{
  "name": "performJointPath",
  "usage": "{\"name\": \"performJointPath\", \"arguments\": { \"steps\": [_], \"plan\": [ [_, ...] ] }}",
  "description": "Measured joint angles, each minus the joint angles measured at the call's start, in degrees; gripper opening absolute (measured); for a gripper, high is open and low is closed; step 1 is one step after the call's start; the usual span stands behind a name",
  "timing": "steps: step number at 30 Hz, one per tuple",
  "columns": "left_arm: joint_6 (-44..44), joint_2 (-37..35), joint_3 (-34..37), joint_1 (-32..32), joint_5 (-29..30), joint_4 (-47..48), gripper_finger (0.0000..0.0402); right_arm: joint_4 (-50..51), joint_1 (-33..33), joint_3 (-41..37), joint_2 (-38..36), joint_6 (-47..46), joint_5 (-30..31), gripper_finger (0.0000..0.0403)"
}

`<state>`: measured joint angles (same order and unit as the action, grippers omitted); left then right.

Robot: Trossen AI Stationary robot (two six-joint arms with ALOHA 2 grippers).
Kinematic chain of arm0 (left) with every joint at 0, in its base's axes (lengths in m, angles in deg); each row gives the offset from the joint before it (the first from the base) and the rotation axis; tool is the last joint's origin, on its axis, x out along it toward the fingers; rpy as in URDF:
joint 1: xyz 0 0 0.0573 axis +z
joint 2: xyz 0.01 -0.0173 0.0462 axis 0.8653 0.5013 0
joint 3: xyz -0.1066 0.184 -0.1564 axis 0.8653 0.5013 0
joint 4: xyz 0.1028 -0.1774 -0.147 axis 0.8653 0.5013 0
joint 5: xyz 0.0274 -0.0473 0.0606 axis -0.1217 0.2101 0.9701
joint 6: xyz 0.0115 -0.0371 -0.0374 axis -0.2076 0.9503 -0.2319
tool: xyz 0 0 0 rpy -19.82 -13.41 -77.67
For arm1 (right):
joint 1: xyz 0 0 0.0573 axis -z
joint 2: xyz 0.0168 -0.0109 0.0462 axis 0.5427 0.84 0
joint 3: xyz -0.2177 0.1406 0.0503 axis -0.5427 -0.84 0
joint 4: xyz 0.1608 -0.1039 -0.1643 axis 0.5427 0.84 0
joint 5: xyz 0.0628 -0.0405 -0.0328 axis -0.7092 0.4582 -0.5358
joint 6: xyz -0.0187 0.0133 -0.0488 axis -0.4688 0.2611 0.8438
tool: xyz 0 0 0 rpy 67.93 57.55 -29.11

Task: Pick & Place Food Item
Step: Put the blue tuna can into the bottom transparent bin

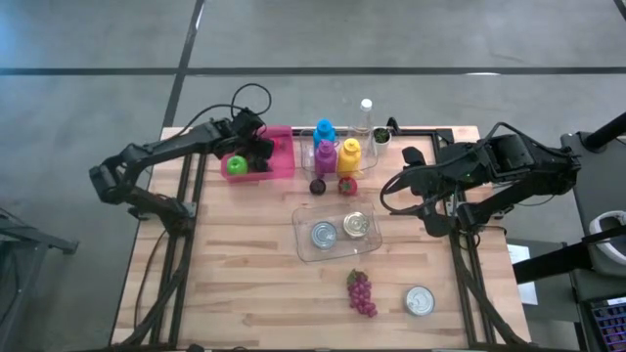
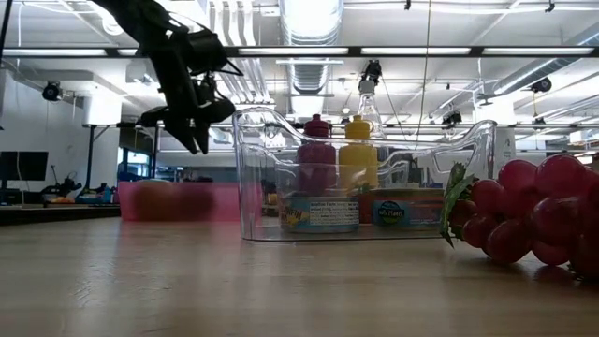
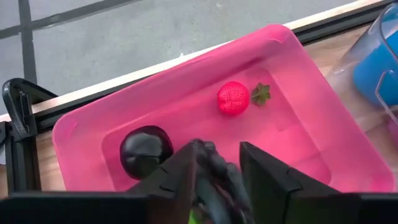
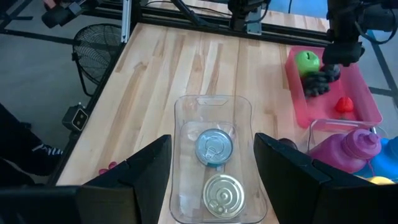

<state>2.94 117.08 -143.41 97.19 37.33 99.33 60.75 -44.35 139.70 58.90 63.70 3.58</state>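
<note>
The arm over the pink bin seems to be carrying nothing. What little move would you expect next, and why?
Probably it opens its fingers to drop the load. The left gripper hangs over the pink bin, partly open and empty above a dark bunch of grapes, and the bin already holds a strawberry and a green apple.

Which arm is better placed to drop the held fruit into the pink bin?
Left. Its gripper is over the pink bin, partly open and empty; the right gripper waits open across the table.

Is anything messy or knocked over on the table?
Nothing is spilled or tipped. The bottles stand upright and two cans sit in the clear tray. Only one can, the grapes, a strawberry and a dark round fruit lie loose on the table outside any bin.
</note>
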Motion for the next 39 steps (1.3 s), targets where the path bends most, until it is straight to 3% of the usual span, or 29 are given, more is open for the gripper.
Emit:
{"name": "performJointPath", "arguments": {
  "steps": [9,16,19,23,32,39],
  "plan": [
    [-4.8,-1.7,-2.6,0.0,-1.7,1.0,0.0177,0.6,0.0,0.0,0.0,-2.8,0.0,0.0224],
    [-7.3,-7.5,-4.9,-2.8,-14.9,1.3,0.0169,2.7,-0.8,-2.0,-0.1,-3.8,-1.8,0.0224],
    [-7.3,-10.1,-4.9,-6.2,-18.0,1.4,0.0156,3.2,-2.0,-5.3,-0.1,-4.9,-3.9,0.0224],
    [-7.4,-12.9,-4.9,-13.2,-18.2,1.4,0.0135,3.2,-3.7,-10.1,-0.1,-8.8,-8.9,0.0224],
    [-5.1,-16.2,-4.9,-30.0,-15.5,1.1,0.0109,3.2,-9.2,-23.0,-2.5,-24.8,-9.3,0.0224],
    [-3.1,-15.9,-4.8,-34.8,-12.1,0.8,0.0108,2.6,-15.6,-33.7,-5.0,-39.1,-9.3,0.0224]
  ]
}}
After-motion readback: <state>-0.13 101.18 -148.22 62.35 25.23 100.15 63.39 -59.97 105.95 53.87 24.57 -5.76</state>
